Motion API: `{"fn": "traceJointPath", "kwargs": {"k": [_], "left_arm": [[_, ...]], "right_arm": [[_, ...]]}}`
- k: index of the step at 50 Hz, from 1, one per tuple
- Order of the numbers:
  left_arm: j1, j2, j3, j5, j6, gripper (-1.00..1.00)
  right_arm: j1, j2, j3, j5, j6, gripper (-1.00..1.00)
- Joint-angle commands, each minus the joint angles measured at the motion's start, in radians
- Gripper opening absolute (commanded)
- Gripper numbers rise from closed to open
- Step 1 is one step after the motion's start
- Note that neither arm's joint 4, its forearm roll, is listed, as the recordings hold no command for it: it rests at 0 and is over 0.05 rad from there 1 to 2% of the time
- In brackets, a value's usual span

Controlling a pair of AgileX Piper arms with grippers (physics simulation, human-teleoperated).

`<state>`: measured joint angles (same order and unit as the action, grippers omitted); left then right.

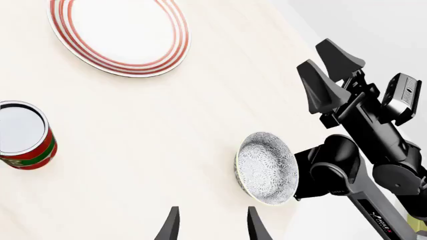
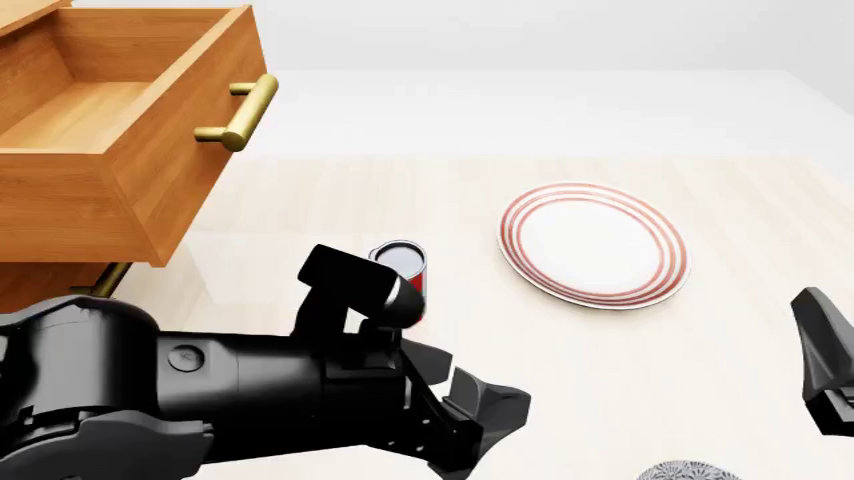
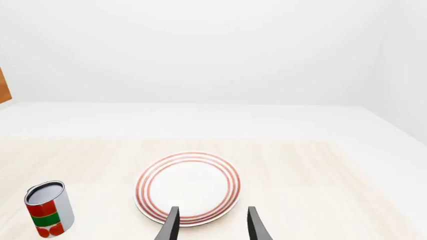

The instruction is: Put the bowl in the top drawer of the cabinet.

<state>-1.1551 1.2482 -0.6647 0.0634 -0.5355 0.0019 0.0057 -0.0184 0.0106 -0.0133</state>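
The bowl [image 1: 267,167], white with a dense blue-grey pattern, sits on the table near the front edge; only its rim shows in the front view [image 2: 687,472]. My left gripper [image 1: 212,227] [image 2: 470,415] is open and empty, a short way to the left of the bowl. Out at the right my right gripper [image 3: 212,227] [image 2: 827,370] [image 1: 328,70] is open too, holding nothing, raised beside the bowl. The cabinet [image 2: 40,215] stands at the far left. Its top drawer [image 2: 160,150] is pulled out and looks empty, with its brass handle [image 2: 240,112] facing the table.
A flat white plate with red rings [image 2: 594,243] [image 3: 188,187] [image 1: 120,35] lies right of centre. A red and green can [image 2: 400,262] [image 3: 48,208] [image 1: 23,135] stands upright between the cabinet and the plate. The lower drawer's handle [image 2: 107,280] shows under the open drawer.
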Motion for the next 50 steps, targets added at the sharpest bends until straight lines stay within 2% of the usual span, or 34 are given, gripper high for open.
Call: {"fn": "traceJointPath", "kwargs": {"k": [1,15,34,50], "left_arm": [[-0.020,0.050,-0.025,-0.023,-0.017,1.00],[-0.050,0.124,-0.053,-0.059,-0.048,1.00],[-0.094,0.232,-0.095,-0.078,-0.147,1.00],[-0.127,0.291,-0.142,-0.080,-0.173,1.00]], "right_arm": [[0.000,0.000,0.000,0.000,0.000,1.00],[0.000,0.000,0.000,0.000,0.000,1.00],[0.000,0.000,0.000,0.000,0.000,1.00],[0.000,0.000,0.000,0.000,0.000,1.00]]}}
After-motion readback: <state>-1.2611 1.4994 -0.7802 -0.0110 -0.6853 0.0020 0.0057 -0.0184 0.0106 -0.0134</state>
